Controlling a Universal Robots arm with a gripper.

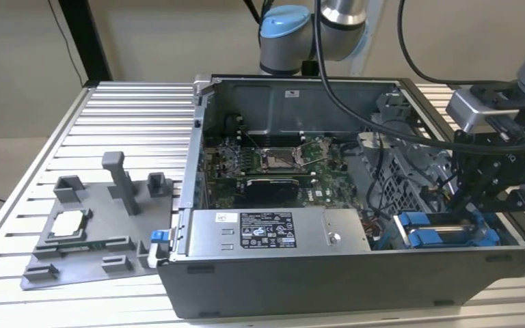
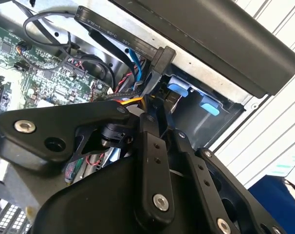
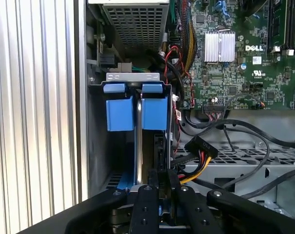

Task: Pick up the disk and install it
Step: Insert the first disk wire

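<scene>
Fingers [image 3: 159, 187] seemingly sit shut together at the end of the case's [image 1: 335, 273] blue-tabbed bay.

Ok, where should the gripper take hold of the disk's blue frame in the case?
Likely across the two blue tabs at its exposed end, one either side of their gap, coming in through the open side of the case. Bay walls and cables hem in the rest.

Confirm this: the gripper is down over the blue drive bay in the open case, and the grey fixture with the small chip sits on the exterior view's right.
Not quite. The grey fixture with the chip sits on the exterior view's left, outside the case. The rest holds: the exterior view shows the gripper down over the blue drive bay.
</scene>
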